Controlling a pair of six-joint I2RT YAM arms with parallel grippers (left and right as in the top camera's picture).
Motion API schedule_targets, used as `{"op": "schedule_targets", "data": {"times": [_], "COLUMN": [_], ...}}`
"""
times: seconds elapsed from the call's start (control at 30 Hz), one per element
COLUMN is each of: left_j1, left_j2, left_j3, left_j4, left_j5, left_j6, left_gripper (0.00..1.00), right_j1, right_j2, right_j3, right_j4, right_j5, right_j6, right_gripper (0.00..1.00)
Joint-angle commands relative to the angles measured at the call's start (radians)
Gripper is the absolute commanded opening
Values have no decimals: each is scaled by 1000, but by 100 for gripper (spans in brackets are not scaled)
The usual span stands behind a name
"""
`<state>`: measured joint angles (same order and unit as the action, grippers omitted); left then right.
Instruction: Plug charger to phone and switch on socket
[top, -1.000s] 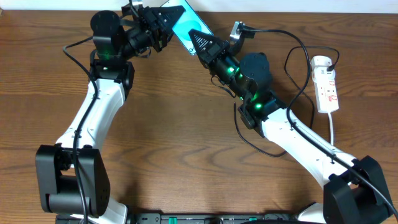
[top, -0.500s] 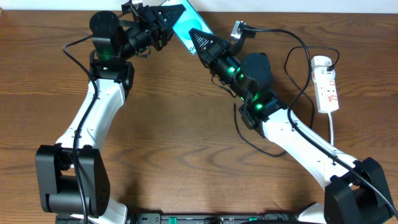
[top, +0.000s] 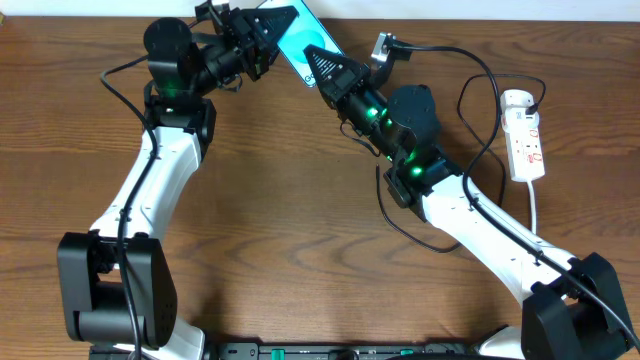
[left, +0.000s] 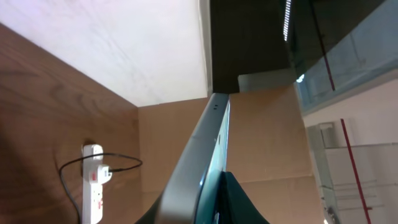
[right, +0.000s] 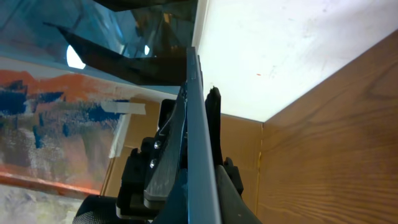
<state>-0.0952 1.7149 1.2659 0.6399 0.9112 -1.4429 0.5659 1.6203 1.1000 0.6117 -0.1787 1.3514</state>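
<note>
From overhead, we see the phone (top: 298, 38) lifted off the tabletop (top: 300, 250) near its far edge. It is tilted, with the left jaws clamped on its upper end and the right jaws closed tight at its lower end. The socket (top: 525, 135) lies well apart on the right, with the charger (top: 537, 100) plug seated at its top end. We judge the step in hand to be mating the connector to the phone; the switch comes after that. Black leads (top: 470, 62) cross here, so we cannot follow the charger's thin cable to its tip.

The left wrist view gives what overhead lacks. It shows the phone edge-on, running up from between the left jaws. Beyond it lies the socket with the plug and a loop of cable.

The right wrist view also shows the phone edge-on, with one dark finger (right: 214, 130) lying along it. We cannot tell whether the right jaws pinch the connector tip or the phone itself, and the port is hidden. Next, we think, the tip needs lining up with the phone's end while the left jaws hold firm. Then one arm must reach across to the switch.
</note>
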Motion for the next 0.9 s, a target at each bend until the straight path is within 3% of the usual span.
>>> {"op": "schedule_targets", "data": {"times": [0.0,0.87], "left_j1": [-16,-16], "left_j2": [-16,-16], "left_j3": [14,14], "left_j4": [66,89], "left_j5": [64,64], "left_j6": [20,19], "left_gripper": [8,7], "right_j1": [5,5], "right_j2": [14,14], "right_j3": [2,2], "right_j4": [-32,-32], "right_j5": [15,20], "right_j6": [-80,-97], "right_gripper": [1,1]}}
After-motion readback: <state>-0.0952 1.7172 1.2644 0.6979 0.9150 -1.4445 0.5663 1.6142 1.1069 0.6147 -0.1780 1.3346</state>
